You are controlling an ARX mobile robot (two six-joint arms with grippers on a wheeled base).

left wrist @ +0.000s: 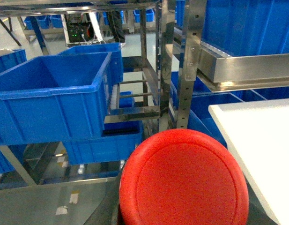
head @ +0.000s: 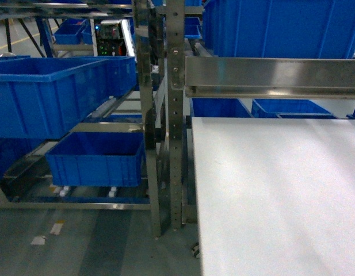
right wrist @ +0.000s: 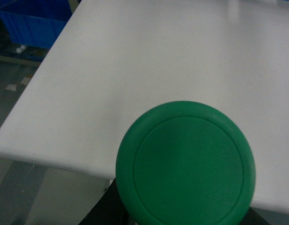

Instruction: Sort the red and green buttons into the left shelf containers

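The red button's [left wrist: 184, 180] round cap fills the bottom of the left wrist view, held up in the air by my left gripper, of which only a dark finger [left wrist: 109, 208] shows beside it. It hangs left of the white table [left wrist: 256, 136], facing the left shelf containers: an upper blue bin [left wrist: 50, 103] and a lower one [left wrist: 102, 145]. The green button [right wrist: 185, 164] is held the same way by my right gripper over the table's near edge [right wrist: 149, 61]. Neither gripper shows in the head view, where the bins [head: 50, 98] [head: 96, 158] stand at left.
Steel shelf uprights [head: 174, 115] stand between the left shelf and the white table [head: 275, 195]. A steel beam [head: 269, 75] crosses above the table with large blue bins [head: 281, 26] on it. More blue bins [head: 292, 107] sit behind the table.
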